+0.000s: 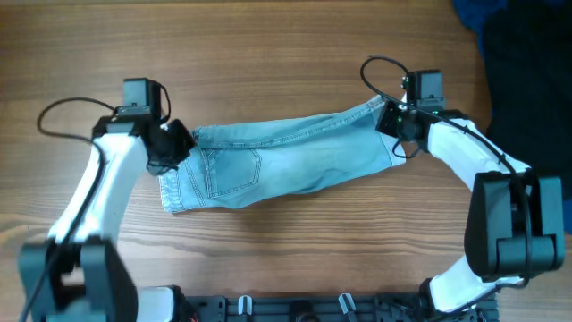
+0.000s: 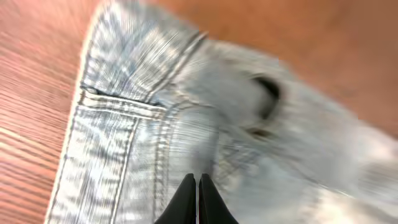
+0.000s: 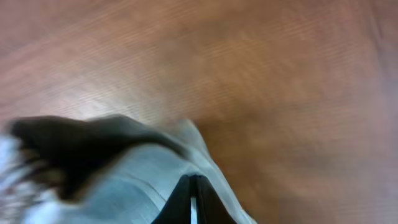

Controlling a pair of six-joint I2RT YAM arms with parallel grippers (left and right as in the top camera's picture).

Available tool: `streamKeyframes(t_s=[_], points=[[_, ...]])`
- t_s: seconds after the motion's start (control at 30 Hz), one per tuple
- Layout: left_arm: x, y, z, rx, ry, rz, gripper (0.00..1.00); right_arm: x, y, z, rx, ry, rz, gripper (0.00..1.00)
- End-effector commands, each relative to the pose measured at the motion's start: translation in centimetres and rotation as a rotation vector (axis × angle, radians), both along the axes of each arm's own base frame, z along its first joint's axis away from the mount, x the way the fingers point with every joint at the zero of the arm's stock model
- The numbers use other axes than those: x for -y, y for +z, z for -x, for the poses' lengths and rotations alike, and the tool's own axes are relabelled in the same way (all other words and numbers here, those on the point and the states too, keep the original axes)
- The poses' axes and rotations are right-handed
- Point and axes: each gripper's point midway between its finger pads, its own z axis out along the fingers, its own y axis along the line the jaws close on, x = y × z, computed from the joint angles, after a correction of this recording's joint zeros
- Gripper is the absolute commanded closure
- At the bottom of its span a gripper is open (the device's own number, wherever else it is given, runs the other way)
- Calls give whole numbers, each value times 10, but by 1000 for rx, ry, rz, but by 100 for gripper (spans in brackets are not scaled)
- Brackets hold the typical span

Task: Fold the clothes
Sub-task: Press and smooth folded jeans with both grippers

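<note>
The light blue denim shorts [image 1: 286, 161] lie stretched across the wooden table, folded lengthwise, with a back pocket [image 1: 232, 170] facing up. My left gripper [image 1: 183, 143] is at their left end, shut and empty above the denim. The left wrist view shows its fingertips [image 2: 198, 180] shut together above the fabric [image 2: 149, 143] near a seam. My right gripper [image 1: 391, 121] is at the right end, shut on the cloth's upper corner. The right wrist view, which is blurred, shows its fingertips [image 3: 190, 180] pressed on a fold of denim [image 3: 137, 180].
A dark navy cloth pile [image 1: 527, 54] fills the back right corner of the table. Bare wood [image 1: 286, 54] lies behind the shorts and in front of them. Both arms' cables loop near the wrists.
</note>
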Motion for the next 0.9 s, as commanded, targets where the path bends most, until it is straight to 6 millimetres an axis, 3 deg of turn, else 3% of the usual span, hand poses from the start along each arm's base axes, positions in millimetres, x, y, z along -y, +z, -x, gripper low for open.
streamKeyframes(t_s=[0.0, 0.1, 0.2, 0.27, 0.4, 0.5, 0.7, 0.8, 0.87], points=[[8, 36, -4, 126, -41, 37, 96, 14, 63, -3, 104, -43, -9, 96], [34, 34, -3, 120, -107, 102, 96, -2, 64, 19, 38, 37, -46, 96], [87, 17, -6, 111, -291, 103, 96, -34, 25, 49, -109, 140, -107, 96], [125, 1, -5, 105, -404, 106, 96, -41, 1, 63, -193, 167, -104, 96], [180, -42, 7, 47, -554, 107, 96, -38, -27, 75, -287, 147, -90, 95], [213, -64, 3, 85, -629, 117, 96, -32, -39, 73, -299, 132, -55, 96], [213, -60, -40, 260, -588, 11, 86, -32, -43, 75, -312, 132, -54, 96], [192, -30, -98, 502, -450, -146, 82, -32, -43, 78, -323, 132, -53, 96], [182, -14, -119, 590, -384, -182, 83, -31, -44, 81, -336, 133, -52, 96]])
